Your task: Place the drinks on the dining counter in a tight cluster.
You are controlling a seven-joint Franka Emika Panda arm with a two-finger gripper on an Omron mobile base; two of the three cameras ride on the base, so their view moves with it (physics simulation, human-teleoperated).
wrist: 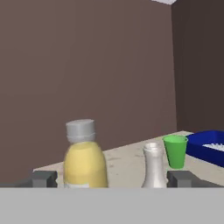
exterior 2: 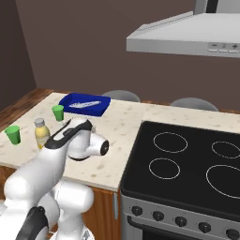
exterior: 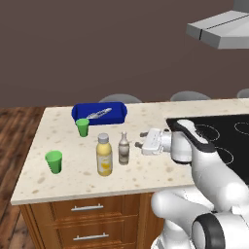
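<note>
Near the front of the beige speckled dining counter (exterior: 146,170) the yellow juice bottle (exterior: 104,155) with its white cap stands upright. The slim brownish bottle (exterior: 124,148) stands close on its right. A silvery kitchen utensil (exterior: 99,113) lies in a blue tray (exterior: 121,113) at the back. My gripper (exterior: 140,140) is open, level with the counter and pointing left, a short way right of the slim bottle and touching nothing. In the hand view the juice bottle (wrist: 85,159) and the slim bottle (wrist: 154,166) both show between my spread fingertips (wrist: 43,178).
Two green cups stand on the counter, one (exterior: 82,127) in front of the tray and one (exterior: 54,161) near the left edge. A black cooktop (exterior: 228,136) takes up the right part. Wooden drawers (exterior: 87,209) sit under the top, and a range hood (exterior 2: 187,37) hangs above.
</note>
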